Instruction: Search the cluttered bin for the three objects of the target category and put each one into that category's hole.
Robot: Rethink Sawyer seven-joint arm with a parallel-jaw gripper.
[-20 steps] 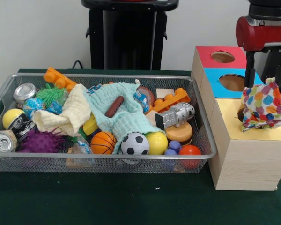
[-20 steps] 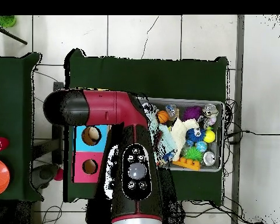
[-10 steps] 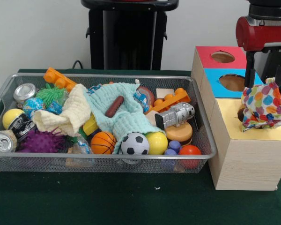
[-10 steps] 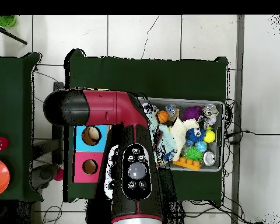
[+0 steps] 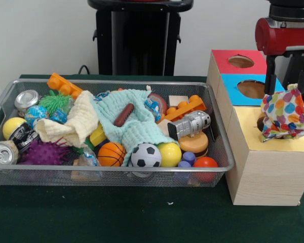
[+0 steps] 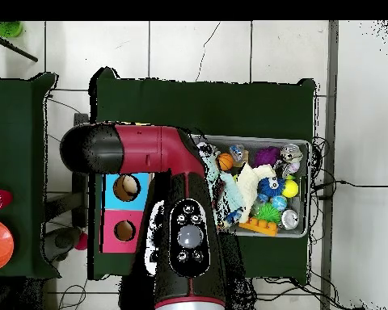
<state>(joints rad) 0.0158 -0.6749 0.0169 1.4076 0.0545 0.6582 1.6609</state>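
A wire bin (image 5: 220,147) is seen on a dark green table (image 5: 142,217), packed with toys and cloths. A wooden box (image 5: 266,172) stands just beside the bin, on the right in the front view. 3 coloured panels are laid on its top: red (image 5: 223,59) farthest back, blue (image 5: 232,88) in the middle, yellow (image 5: 248,126) nearest. A round hole (image 5: 241,62) is cut in the red panel and a second hole (image 5: 252,89) in the blue one.

A dotted cloth (image 5: 286,114), white with many coloured spots, lies bunched on the yellow panel, with a dark opening just visible at its left edge. The red arm (image 5: 283,35) comes down above it. The gripper (image 5: 286,81) is seen as 2 dark prongs at either side of the cloth's top, and they are wide open.

Inside the bin, a mint cloth (image 5: 137,126) is spread across the middle, with a brown sausage (image 5: 123,115) lying on it. A cream cloth (image 5: 73,124) lies to its left. Along the near wall a basketball (image 5: 111,154), a football (image 5: 146,155) and a yellow ball (image 5: 169,154) are lined up, touching. A purple spiky ball (image 5: 43,152) and 2 cans (image 5: 2,152) are at the left end.

In the overhead view, the box is largely covered by the arm (image 6: 161,194), and only the blue and red panels show.
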